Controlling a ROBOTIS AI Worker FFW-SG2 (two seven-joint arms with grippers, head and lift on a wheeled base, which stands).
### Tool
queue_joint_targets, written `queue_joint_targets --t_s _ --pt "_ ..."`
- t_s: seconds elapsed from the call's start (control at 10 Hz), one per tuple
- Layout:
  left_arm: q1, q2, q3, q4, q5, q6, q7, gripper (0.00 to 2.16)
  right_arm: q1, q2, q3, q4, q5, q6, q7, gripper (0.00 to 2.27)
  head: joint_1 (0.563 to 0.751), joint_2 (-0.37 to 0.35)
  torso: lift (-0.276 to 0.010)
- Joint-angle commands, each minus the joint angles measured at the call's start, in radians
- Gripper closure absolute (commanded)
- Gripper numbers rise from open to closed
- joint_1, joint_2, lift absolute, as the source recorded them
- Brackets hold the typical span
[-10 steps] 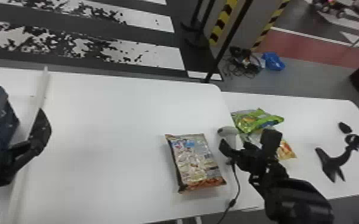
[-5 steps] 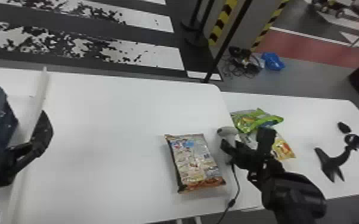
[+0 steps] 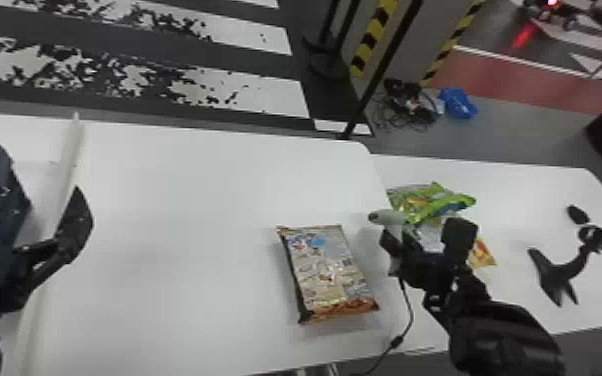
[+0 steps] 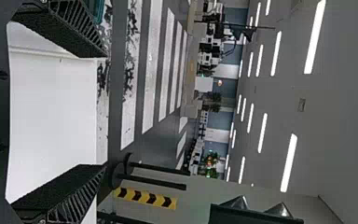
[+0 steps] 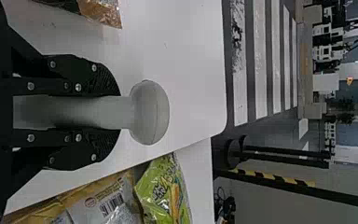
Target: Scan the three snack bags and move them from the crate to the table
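Right gripper (image 5: 116, 113): your two black fingers are clamped on the handle of the pale grey plastic handheld scanner (image 5: 149, 113), one finger on each side.
Scanner: its rounded head sticks out past the fingertips, near the seam between the tables. If the handle turns in your grip, the beam would miss the code.
Cable: the thin black cable (image 3: 411, 311) hangs from the handle toward the near edge. Swing wide and it could snag or drag the closest bag.
Brown bag: the silvery-brown printed foil snack bag (image 3: 327, 272) lies flat on the large white table (image 3: 180, 200), just beside the scanner. I'd judge it next to be scanned, or just done; you can't tell which from here. Glossy, creased foil could spoil a reading through glare.
Far bags: the green foil snack bag (image 3: 430, 202) lies on the smaller white side table (image 3: 505, 182), against the yellow-and-silver bag (image 5: 105, 198), whose barcode faces up. Aim carelessly and you may read that code a second time.
Left gripper (image 4: 105, 111): its fingers stand wide apart with nothing between them, beside the crate.
Crate: the dark blue slatted plastic crate (image 3: 9, 220) sits at the left edge; you can't see what it holds. Lower the left arm carelessly and a finger could catch its rim.
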Motion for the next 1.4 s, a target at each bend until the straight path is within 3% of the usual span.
queue_joint_targets --t_s 0.0,0.2,0.5,0.7,1.3 --pt "0.003 0.0 -0.001 -0.001 0.0 0.0 0.0 0.02 0.085 0.0 -0.051 -0.151 -0.057 0.091 0.006 2.23 0.695 -0.35 -0.062" --pt "0.003 0.0 -0.007 -0.001 0.0 -0.003 -0.003 0.02 0.251 0.018 -0.166 -0.406 -0.195 0.272 0.062 2.24 0.695 -0.35 -0.062" --pt "0.007 -0.001 -0.008 0.0 0.0 -0.003 -0.006 0.02 0.397 0.094 -0.238 -0.596 -0.288 0.416 0.157 2.24 0.695 -0.35 -0.062" --pt "0.01 -0.001 -0.015 -0.001 0.0 -0.003 -0.006 0.02 0.415 0.112 -0.227 -0.621 -0.298 0.453 0.185 2.24 0.695 -0.35 -0.062" --pt "0.026 -0.001 -0.013 -0.014 0.0 -0.009 -0.006 0.02 0.363 0.106 -0.132 -0.555 -0.235 0.434 0.187 2.24 0.695 -0.301 -0.062"
